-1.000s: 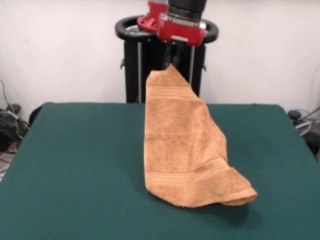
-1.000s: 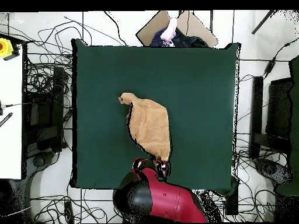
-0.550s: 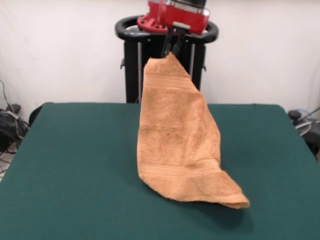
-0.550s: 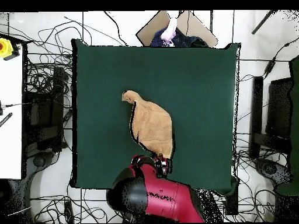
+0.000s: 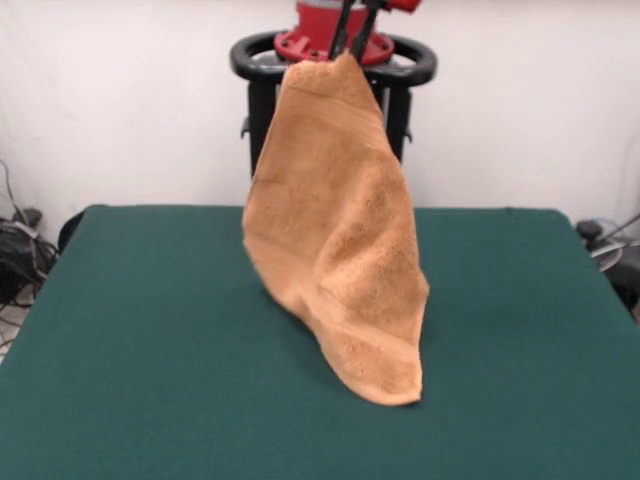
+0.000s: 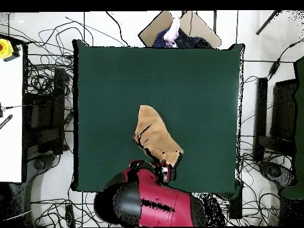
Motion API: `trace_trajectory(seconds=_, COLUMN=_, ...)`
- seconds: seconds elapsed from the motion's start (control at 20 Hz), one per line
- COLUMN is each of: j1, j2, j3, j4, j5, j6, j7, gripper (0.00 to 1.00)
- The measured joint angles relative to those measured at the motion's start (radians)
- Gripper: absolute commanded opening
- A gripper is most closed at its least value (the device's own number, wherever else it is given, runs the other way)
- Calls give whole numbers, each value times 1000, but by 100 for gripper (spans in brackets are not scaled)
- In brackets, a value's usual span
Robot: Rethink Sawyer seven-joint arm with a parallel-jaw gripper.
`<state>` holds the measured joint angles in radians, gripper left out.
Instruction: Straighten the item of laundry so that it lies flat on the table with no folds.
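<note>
The orange-tan towel (image 5: 335, 240) hangs from one corner, pinched by my gripper (image 5: 352, 48) at the top of the front view. It drapes down in a long narrowing fold, and its lowest tip (image 5: 392, 392) just reaches the green table (image 5: 140, 340). From overhead, the towel (image 6: 155, 135) shows as a narrow shape running away from the gripper (image 6: 164, 171), which sits near the table's robot-side edge. The red arm (image 6: 145, 202) covers the table edge below it.
A cardboard box (image 6: 181, 28) with clothing lies beyond the table's far edge in the overhead view. Cables (image 6: 44, 89) spread over the floor on both sides. A white bench (image 6: 10, 113) stands at the left.
The gripper has risen with the towel's corner. The trailing end that lay spread on the table has lifted and swung in under the gripper, so only the tip touches now.
</note>
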<state>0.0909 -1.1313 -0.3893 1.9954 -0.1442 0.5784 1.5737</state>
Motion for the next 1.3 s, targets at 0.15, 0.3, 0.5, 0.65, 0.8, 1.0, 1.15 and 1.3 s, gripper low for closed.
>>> trace_trajectory(seconds=0.15, j1=15, j2=-8, j3=-12, j4=-1, j5=0, j6=3, j7=0, gripper=0)
trace_trajectory(seconds=0.3, j1=27, j2=-6, j3=-20, j4=5, j5=2, j6=-2, j7=7, gripper=0)
trace_trajectory(seconds=0.5, j1=27, j2=4, j3=-24, j4=24, j5=15, j6=-28, j7=21, gripper=0)
trace_trajectory(seconds=0.65, j1=29, j2=16, j3=-23, j4=60, j5=40, j6=-69, j7=32, gripper=0)
trace_trajectory(seconds=0.8, j1=39, j2=26, j3=-24, j4=92, j5=71, j6=-98, j7=46, gripper=0)
trace_trajectory(seconds=1.0, j1=75, j2=39, j3=-23, j4=132, j5=126, j6=-122, j7=87, gripper=0)
trace_trajectory(seconds=1.15, j1=107, j2=50, j3=-23, j4=163, j5=171, j6=-143, j7=124, gripper=0)
trace_trajectory(seconds=1.3, j1=147, j2=62, j3=-17, j4=215, j5=245, j6=-189, j7=190, gripper=0)
